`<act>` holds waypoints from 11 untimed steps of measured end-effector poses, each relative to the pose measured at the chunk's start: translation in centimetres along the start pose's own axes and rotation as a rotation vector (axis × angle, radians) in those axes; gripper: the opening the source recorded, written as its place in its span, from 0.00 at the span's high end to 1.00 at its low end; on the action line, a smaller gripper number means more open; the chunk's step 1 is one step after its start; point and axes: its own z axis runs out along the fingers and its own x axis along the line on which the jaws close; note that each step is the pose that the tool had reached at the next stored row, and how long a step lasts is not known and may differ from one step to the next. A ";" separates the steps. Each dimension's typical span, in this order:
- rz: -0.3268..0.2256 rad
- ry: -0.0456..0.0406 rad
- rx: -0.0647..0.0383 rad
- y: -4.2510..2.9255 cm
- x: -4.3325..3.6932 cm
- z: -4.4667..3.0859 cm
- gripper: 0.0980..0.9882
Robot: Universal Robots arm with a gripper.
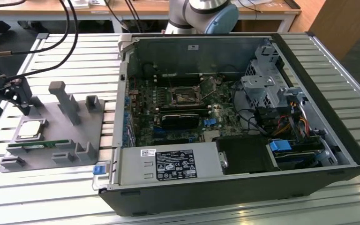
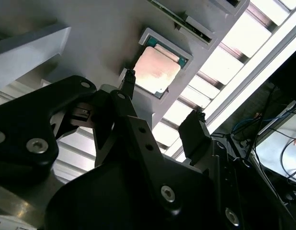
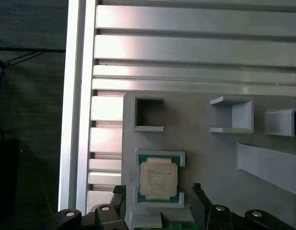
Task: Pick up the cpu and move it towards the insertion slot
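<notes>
Over the grey fixture (image 1: 73,126) at 9 o'clock of the exterior view, your gripper (image 1: 18,96) hangs with its fingers spread wide and nothing between them. The cpu (image 1: 30,130) lies flat in its square pocket on that fixture, silver top up, just at 6 o'clock from the gripper.

In the first wrist view you get the cpu (image 3: 158,178) seated in the pocket with a black fingertip (image 3: 118,194) out past each side of it, neither one touching the chip. In the second wrist view it's the same: the cpu (image 2: 159,69) shows beyond the open gripper (image 2: 165,98), clear of both tips. Can't tell how high the tips sit above the fixture.

A green memory stick (image 1: 36,144) lies just beside the cpu, at its 6 o'clock.

The insertion slot (image 1: 184,97) — silvery frame, dark centre — sits on the board inside the open PC case (image 1: 167,197), roughly 2 o'clock from the cpu and well apart from it. Fixture and case both rest on the slatted table (image 1: 73,187).
</notes>
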 end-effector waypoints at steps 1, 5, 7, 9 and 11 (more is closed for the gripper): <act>0.000 0.0001 0.000 0.00 0.01 0.11 0.38; 0.000 0.0001 0.000 -0.02 0.05 0.56 0.38; 0.000 0.0001 0.000 -0.03 0.07 0.78 0.38; 0.000 0.0001 0.000 -0.04 0.09 1.01 0.38; 0.000 0.0000 0.000 -0.05 0.12 1.21 0.38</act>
